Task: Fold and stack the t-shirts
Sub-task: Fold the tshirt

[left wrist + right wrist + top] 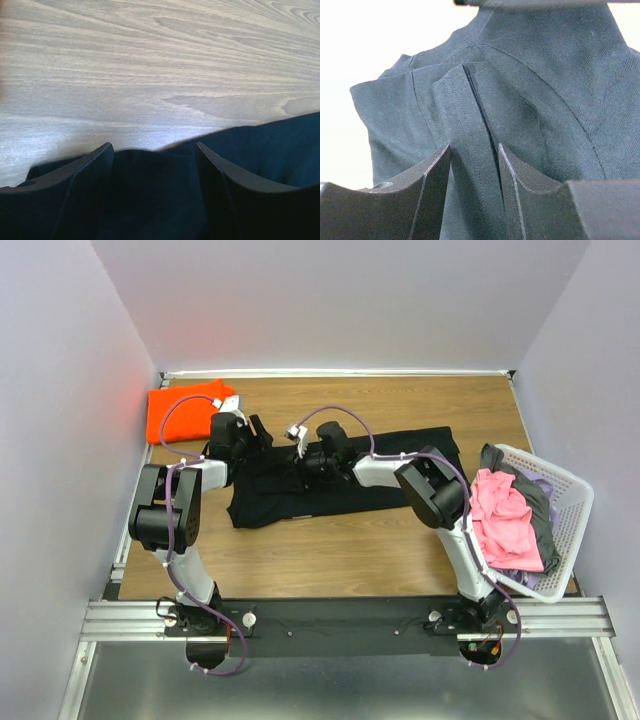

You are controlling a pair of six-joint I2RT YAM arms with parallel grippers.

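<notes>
A black t-shirt (340, 475) lies spread on the wooden table, partly bunched at its left end. My left gripper (258, 430) is at the shirt's upper left edge. In the left wrist view it (155, 147) is open, with the dark cloth (155, 195) lying between the spread fingers at the shirt's edge. My right gripper (300, 456) is over the shirt's left middle. In the right wrist view it (475, 147) is partly open around a raised fold of the black t-shirt (470, 110). A folded orange t-shirt (185, 410) lies at the back left corner.
A white basket (570, 490) stands at the right edge, holding a pink shirt (500, 515) and grey and purple clothes. Bare wood (340, 560) lies in front of the black shirt. Walls close off the table on three sides.
</notes>
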